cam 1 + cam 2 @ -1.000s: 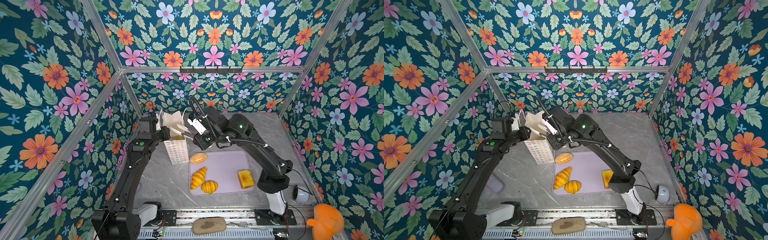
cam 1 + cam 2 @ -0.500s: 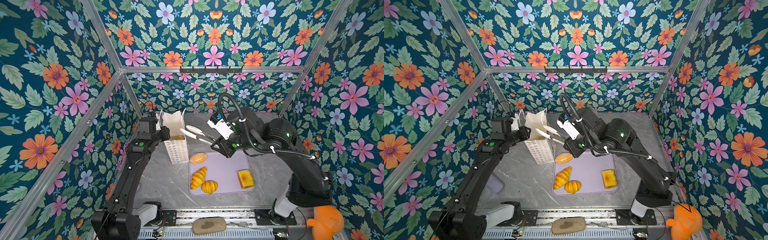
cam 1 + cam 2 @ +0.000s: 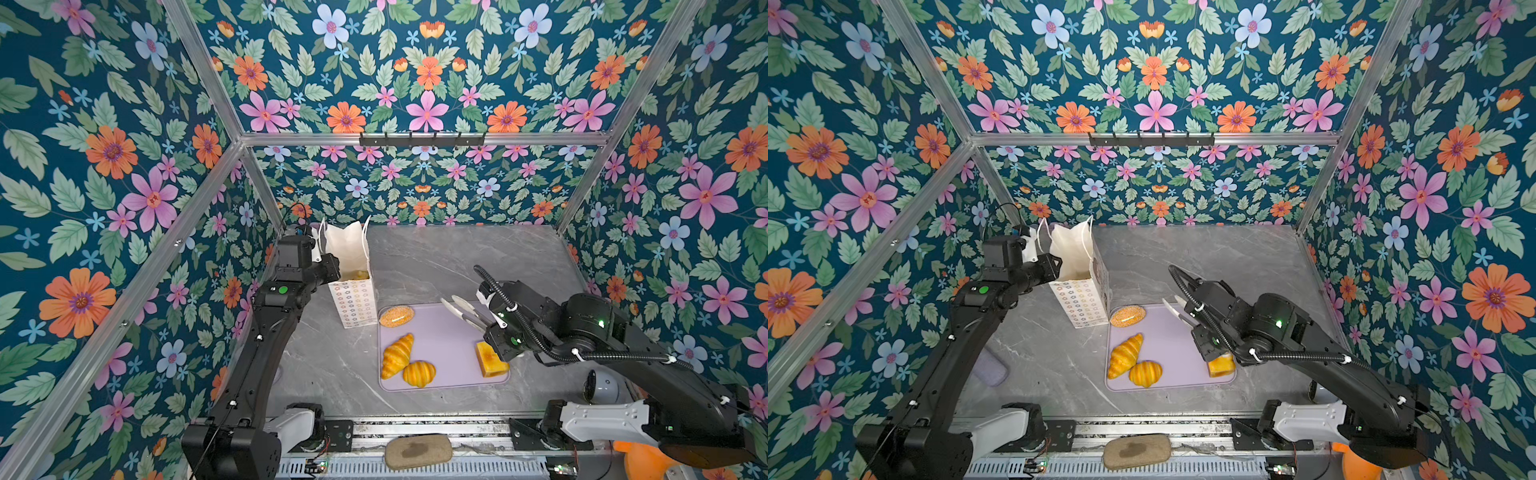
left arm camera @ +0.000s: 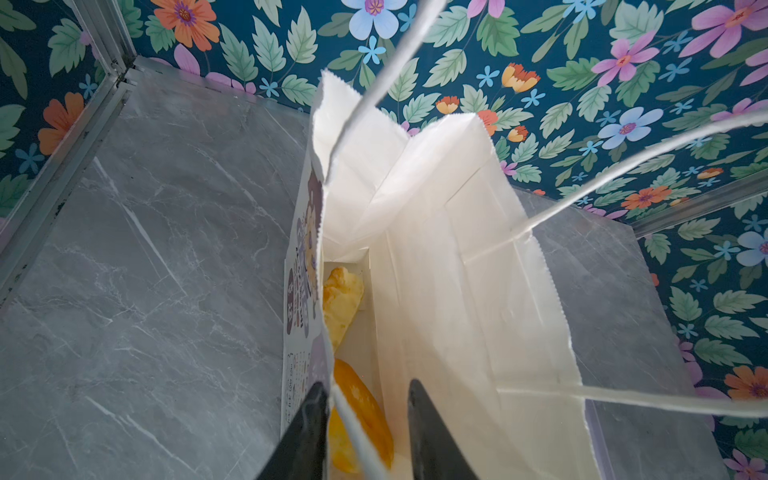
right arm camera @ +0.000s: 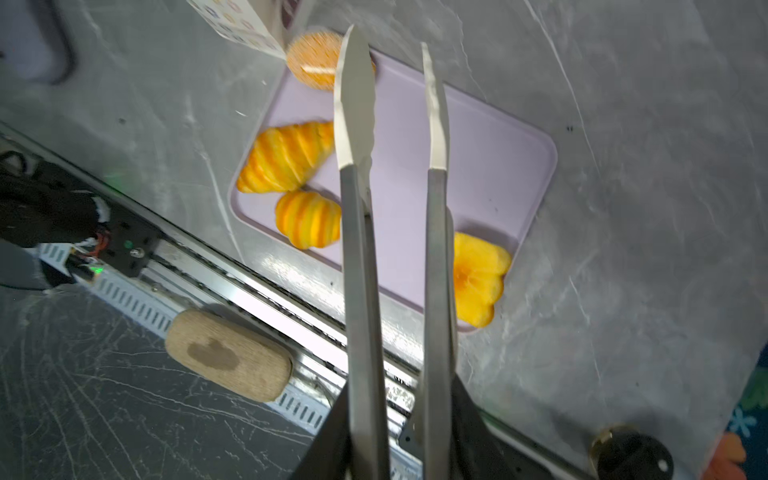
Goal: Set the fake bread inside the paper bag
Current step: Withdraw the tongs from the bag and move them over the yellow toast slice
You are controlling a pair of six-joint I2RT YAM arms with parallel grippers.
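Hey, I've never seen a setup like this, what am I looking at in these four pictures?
Two black robot arms work on a grey table inside a flower-papered box. Two pictures look down from above; the other two come from cameras on each arm's wrist. The left arm's jaws, apart, straddle the rim of the paper bag, which holds two bread pieces. The right arm's jaws grip tongs, empty. On a lilac tray lie two croissants, a speckled bun at its corner and a toast block.

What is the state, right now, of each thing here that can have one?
paper bag: upright, open, flaky piece and glossy piece inside
left gripper: open, astride bag's wall
right gripper: shut on tongs
tongs: tips apart, empty
speckled bun: at tray's corner, unbagged
long croissant, small croissant, toast: on tray, unbagged
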